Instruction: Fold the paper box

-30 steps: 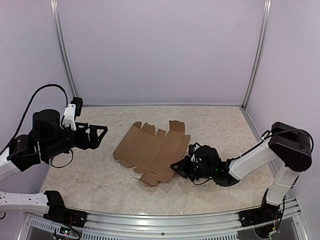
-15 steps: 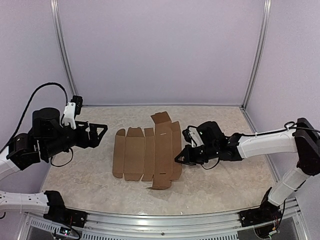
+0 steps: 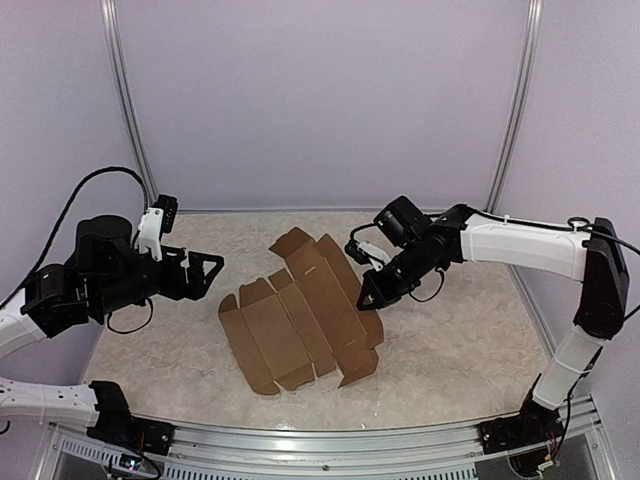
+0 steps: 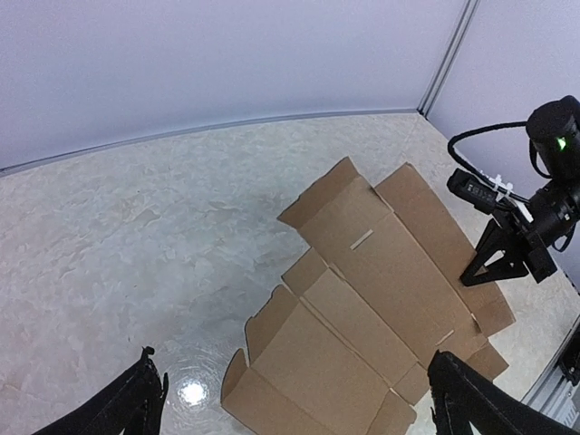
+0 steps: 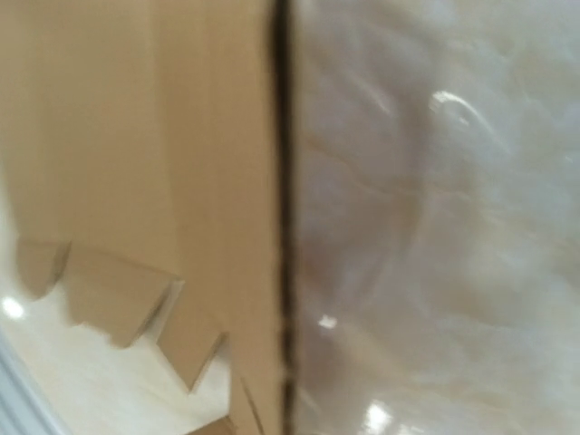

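The paper box (image 3: 300, 318) is a flat, unfolded brown cardboard sheet with flaps and tabs, lying slanted across the middle of the table. My right gripper (image 3: 369, 297) is shut on its right edge; the left wrist view shows the same black tip (image 4: 487, 268) at that edge. In the right wrist view the paper box (image 5: 136, 163) fills the left half, blurred, and no fingers show. My left gripper (image 3: 212, 271) hovers left of the sheet, wide open and holding nothing. Its fingertips (image 4: 140, 399) frame the paper box (image 4: 381, 281) from above.
Pale walls close in the marble-patterned table (image 3: 450, 340) at the back and on both sides, with metal posts (image 3: 513, 110) in the back corners. A metal rail (image 3: 330, 440) runs along the near edge. A black cable (image 3: 70, 200) loops over the left arm.
The right arm has swung from the near right to the back right, turning the cardboard sheet with it. The left gripper has shifted slightly right and stays open.
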You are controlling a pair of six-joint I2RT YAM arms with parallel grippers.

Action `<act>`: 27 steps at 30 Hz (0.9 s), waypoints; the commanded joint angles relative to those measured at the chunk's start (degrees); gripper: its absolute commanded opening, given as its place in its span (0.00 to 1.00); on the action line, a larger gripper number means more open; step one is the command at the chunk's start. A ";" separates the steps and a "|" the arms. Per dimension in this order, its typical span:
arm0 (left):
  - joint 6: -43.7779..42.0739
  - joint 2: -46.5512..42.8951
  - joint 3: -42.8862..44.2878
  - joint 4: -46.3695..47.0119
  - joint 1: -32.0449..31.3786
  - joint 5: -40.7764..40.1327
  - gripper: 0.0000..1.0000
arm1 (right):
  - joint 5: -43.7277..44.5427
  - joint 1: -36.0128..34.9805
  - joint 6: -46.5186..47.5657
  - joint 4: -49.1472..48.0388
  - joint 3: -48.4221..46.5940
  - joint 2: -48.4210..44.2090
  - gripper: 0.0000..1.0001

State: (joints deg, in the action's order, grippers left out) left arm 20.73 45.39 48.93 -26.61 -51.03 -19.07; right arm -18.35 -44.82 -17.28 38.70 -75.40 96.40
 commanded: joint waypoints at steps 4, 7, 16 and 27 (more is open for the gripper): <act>0.45 -1.33 1.05 -0.64 -0.74 1.05 0.99 | 10.15 0.49 10.12 14.27 -10.65 8.21 0.00; 0.61 -1.85 1.07 -1.21 -0.74 0.97 0.99 | 13.01 0.48 13.07 17.07 -15.20 11.91 0.00; 1.24 -2.08 0.45 -0.99 -0.87 0.96 0.99 | 24.03 -2.55 22.23 23.90 -25.92 23.26 0.00; 2.61 -0.81 -0.59 -1.19 -1.05 -0.35 0.99 | 41.73 -9.16 30.07 21.58 -29.11 26.63 0.00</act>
State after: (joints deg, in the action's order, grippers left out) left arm 22.22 43.90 48.93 -26.65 -51.53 -18.48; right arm 14.85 -52.45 7.99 61.52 -103.88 123.02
